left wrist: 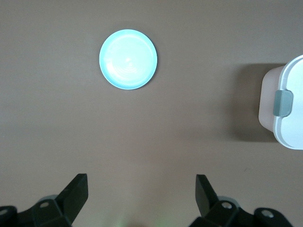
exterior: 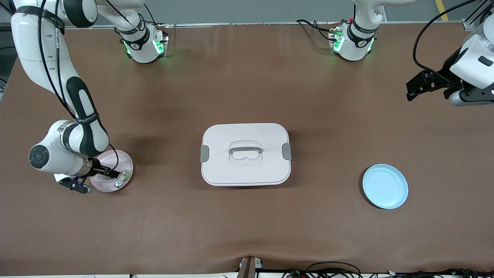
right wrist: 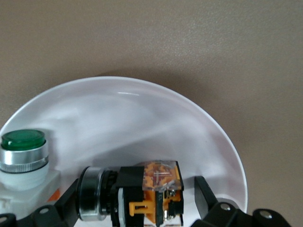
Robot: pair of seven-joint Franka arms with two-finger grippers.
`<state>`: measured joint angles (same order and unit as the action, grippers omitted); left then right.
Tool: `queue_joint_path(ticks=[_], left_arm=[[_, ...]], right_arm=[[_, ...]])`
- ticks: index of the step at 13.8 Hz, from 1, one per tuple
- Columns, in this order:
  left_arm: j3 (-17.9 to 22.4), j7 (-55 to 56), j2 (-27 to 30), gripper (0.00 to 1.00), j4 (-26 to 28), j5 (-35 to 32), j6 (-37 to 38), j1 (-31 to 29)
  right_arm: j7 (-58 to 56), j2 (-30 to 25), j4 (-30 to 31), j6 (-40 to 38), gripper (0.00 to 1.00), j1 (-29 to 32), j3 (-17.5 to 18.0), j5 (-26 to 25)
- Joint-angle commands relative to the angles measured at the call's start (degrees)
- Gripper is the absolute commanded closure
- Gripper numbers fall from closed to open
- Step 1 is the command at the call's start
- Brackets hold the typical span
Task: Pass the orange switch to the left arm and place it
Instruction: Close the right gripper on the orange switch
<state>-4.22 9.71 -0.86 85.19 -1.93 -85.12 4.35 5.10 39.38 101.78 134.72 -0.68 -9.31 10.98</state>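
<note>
While the left gripper (exterior: pixel 415 88) waits in the air over bare table at its own end, fingers spread wide, the right gripper (exterior: pixel 112 174) is down inside the pink plate (exterior: pixel 115 157). The orange switch (right wrist: pixel 142 191) lies on that plate between its parted fingers (right wrist: pixel 204 198), with a green button (right wrist: pixel 23 153) just beside it. The box (exterior: pixel 246 154) sits mid-table, well apart from both grippers, and the blue plate (exterior: pixel 385 186) lies toward the left arm's end.

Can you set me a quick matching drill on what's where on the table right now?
Things:
1. orange switch
2. box
3. blue plate
4. left gripper

Places or states:
A. bare, toward the left arm's end of the table
B. open, waiting above the table
C. lying in the pink plate, between the right gripper's fingers
D. lid on, mid-table between the plates

Pairs: 1-C, 2-D, 3-A, 4-B
</note>
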Motion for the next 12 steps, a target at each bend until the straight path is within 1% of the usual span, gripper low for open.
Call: queue_joint_path(ticks=[1,2,3,5,6,8,9,10,12], left_arm=[[-0.17,-0.22,0.15,0.0,-0.12,0.97,-0.31,-0.22],[-0.17,-0.22,0.15,0.0,-0.12,0.88,-0.31,-0.22],[-0.17,-0.22,0.15,0.0,-0.12,0.97,-0.31,-0.22],[-0.17,-0.22,0.15,0.0,-0.12,0.88,-0.31,-0.13],[-0.17,-0.22,0.15,0.0,-0.12,0.97,-0.31,-0.13],[-0.17,-0.22,0.5,0.0,0.49,0.88,-0.22,-0.13],[-0.17,-0.22,0.5,0.0,0.59,0.97,-0.22,-0.13],[-0.17,-0.22,0.5,0.0,0.59,0.88,-0.22,-0.04],[-0.17,-0.22,0.5,0.0,0.59,0.88,-0.22,0.13]], right_arm=[[0.53,-0.62,0.88,-0.42,0.13,-0.29,-0.09,0.62],[0.27,-0.71,0.88,-0.77,0.25,-0.29,-0.09,0.62],[0.18,-0.8,0.79,-1.81,0.35,-0.29,-0.18,0.53],[0.0,-0.89,0.62,-2.44,0.52,-0.29,-0.18,0.36],[-0.17,-1.06,0.53,-2.79,0.58,-0.2,-0.18,0.18],[-0.52,-1.76,0.18,-4.89,0.66,-0.12,-0.18,-0.26],[-1.74,-1.85,0.0,-5.6,0.68,0.06,-0.18,-1.48],[-4.45,-2.55,-0.17,-6.47,0.68,0.32,-0.1,-2.71],[-11.99,-4.66,-0.53,-9.46,0.68,1.81,-0.1,-2.98]])
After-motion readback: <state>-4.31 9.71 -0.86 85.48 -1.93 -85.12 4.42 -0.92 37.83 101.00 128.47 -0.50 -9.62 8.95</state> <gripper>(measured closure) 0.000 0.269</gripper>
